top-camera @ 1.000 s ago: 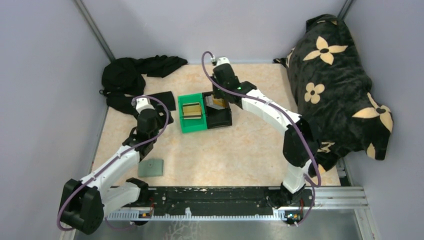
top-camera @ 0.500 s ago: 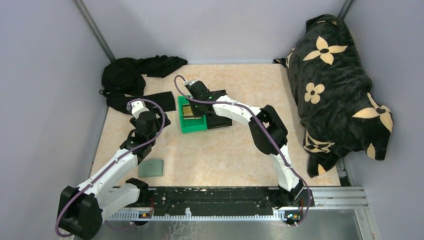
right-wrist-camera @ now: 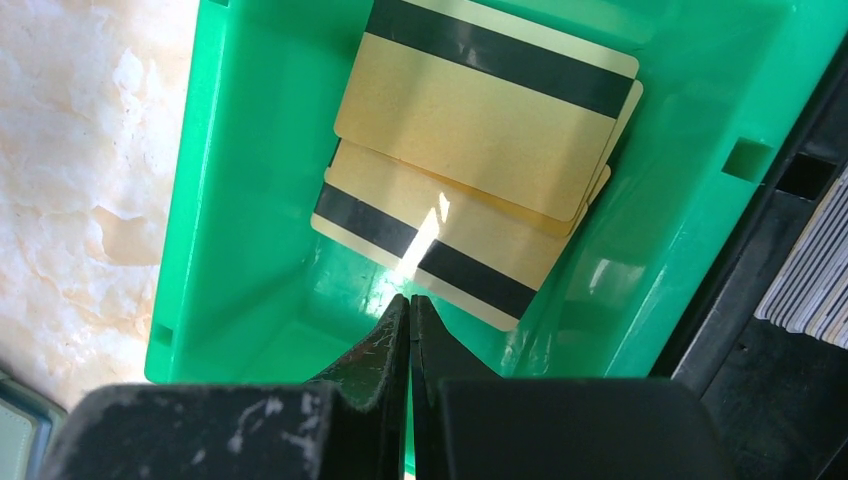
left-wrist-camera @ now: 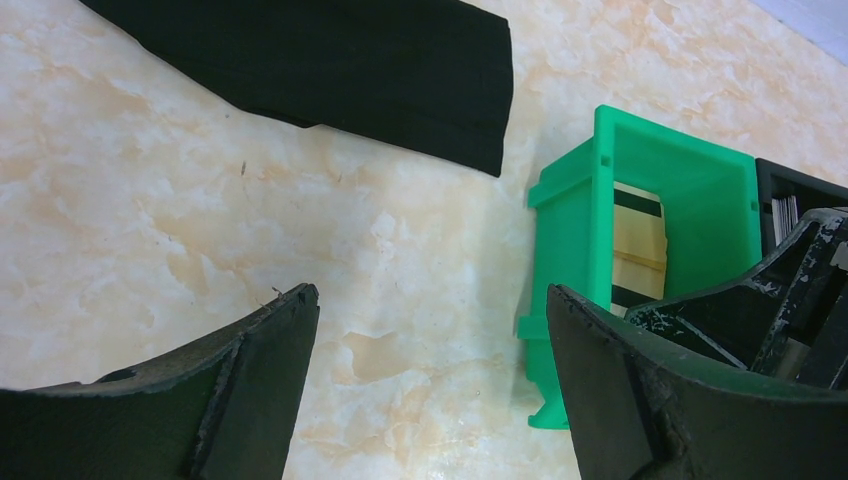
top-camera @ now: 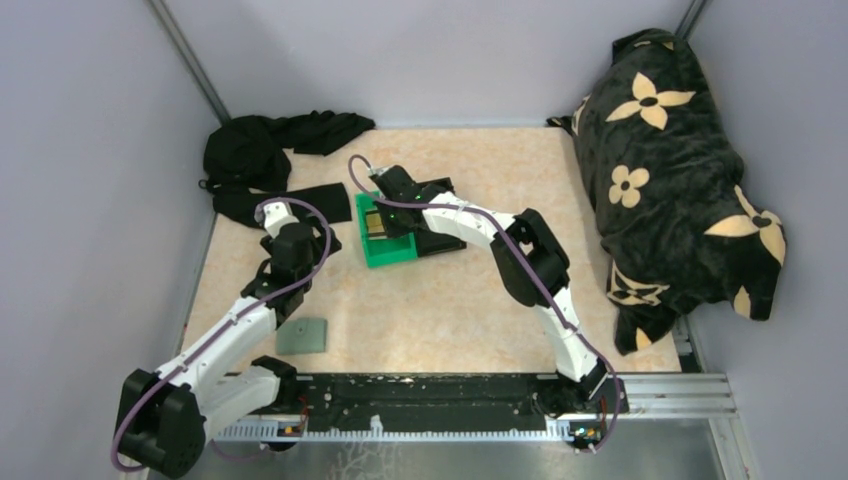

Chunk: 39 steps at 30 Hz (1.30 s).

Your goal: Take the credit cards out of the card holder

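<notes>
The card holder [top-camera: 302, 335], a flat grey-blue wallet, lies shut on the table by my left arm. My right gripper [top-camera: 377, 212] [right-wrist-camera: 410, 300] hangs over the green bin [top-camera: 388, 256] [right-wrist-camera: 230, 200]. Its jaws are pressed together, with nothing to be seen between the tips. Tan-gold credit cards [right-wrist-camera: 470, 140] with dark stripes lie stacked in the bin and also show in the left wrist view [left-wrist-camera: 637, 245]. My left gripper [top-camera: 305, 232] [left-wrist-camera: 430, 300] is open and empty over bare table, left of the bin.
A black bin [top-camera: 445, 243] [right-wrist-camera: 760, 330] holding pale grey cards [right-wrist-camera: 815, 290] stands against the green bin's right side. Black cloth [top-camera: 260, 150] [left-wrist-camera: 350, 60] lies at the back left. A dark flowered blanket [top-camera: 670, 160] fills the right side. Walls close off three sides.
My right gripper has swung left from above the black bin to above the green bin. My left arm has barely shifted.
</notes>
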Each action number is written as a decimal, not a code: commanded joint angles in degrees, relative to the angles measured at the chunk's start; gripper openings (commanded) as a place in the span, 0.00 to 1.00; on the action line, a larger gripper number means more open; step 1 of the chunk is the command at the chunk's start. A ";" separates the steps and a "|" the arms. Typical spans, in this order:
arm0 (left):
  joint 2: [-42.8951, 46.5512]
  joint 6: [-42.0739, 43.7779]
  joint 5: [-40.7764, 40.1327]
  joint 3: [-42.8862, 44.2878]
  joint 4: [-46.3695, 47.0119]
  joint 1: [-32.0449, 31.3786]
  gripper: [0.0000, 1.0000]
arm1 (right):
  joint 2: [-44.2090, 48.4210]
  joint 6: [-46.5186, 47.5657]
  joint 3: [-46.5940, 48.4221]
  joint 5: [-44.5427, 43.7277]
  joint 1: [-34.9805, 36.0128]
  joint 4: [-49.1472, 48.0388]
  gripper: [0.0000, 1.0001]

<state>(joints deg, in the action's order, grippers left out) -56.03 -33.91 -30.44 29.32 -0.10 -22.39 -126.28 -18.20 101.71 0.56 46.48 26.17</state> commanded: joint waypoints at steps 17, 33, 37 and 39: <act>-1.01 0.86 -0.16 -0.75 1.42 -0.02 0.90 | -4.93 3.52 9.07 -8.21 4.76 5.28 0.00; -1.35 1.28 0.29 -1.01 1.70 -0.02 0.91 | -11.51 2.55 16.74 -13.18 1.57 8.02 0.00; -1.44 1.30 0.38 -1.16 1.73 0.02 0.90 | -12.03 2.95 18.77 -13.57 0.10 7.75 0.00; -1.50 1.30 0.42 -1.20 1.76 0.02 0.91 | -12.94 3.28 20.34 -13.72 -0.44 7.95 0.00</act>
<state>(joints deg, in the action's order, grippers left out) -57.39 -33.36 -30.39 28.86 0.47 -22.39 -137.53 -15.38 117.62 -10.87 47.51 34.41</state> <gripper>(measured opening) 0.903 0.004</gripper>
